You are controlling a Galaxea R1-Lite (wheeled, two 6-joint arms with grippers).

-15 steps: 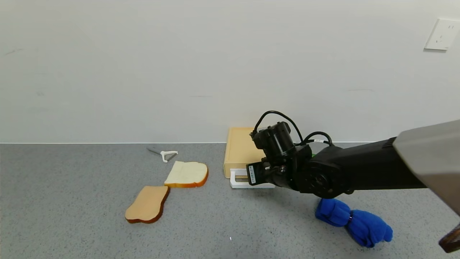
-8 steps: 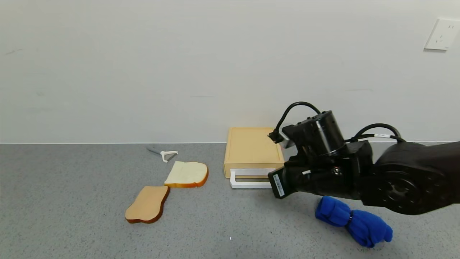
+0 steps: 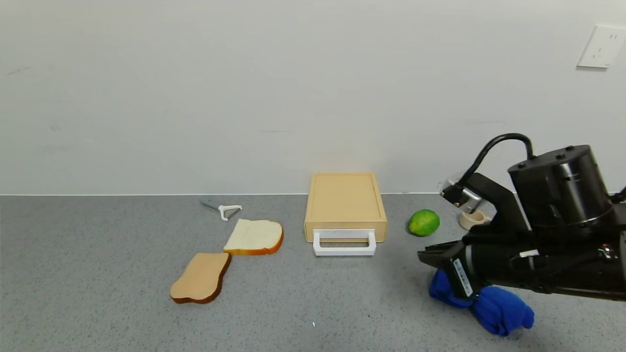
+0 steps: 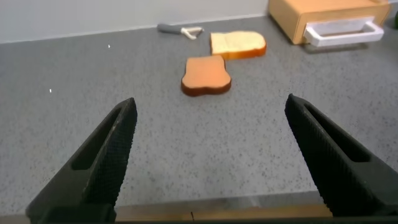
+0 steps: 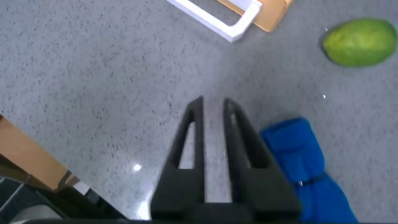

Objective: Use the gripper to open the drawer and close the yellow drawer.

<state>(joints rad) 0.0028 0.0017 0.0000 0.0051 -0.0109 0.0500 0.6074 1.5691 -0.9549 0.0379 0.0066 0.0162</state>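
Right gripper (image 5: 211, 109) fingers nearly together, visible wrist-side and in the head view; left gripper (image 4: 208, 134) fingers spread.

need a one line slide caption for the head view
Right gripper pulled back over the blue cloth, clear of the closed yellow drawer and its white handle.

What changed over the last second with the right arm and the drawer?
The right claw, its jaws nearly shut and empty, has pulled back from the white loop handle toward the robot's right, now above the blue cloth, uncovering a green lime. The pale yellow-tan drawer stayed closed; the bread slices didn't move. The left claw hangs open over the counter.
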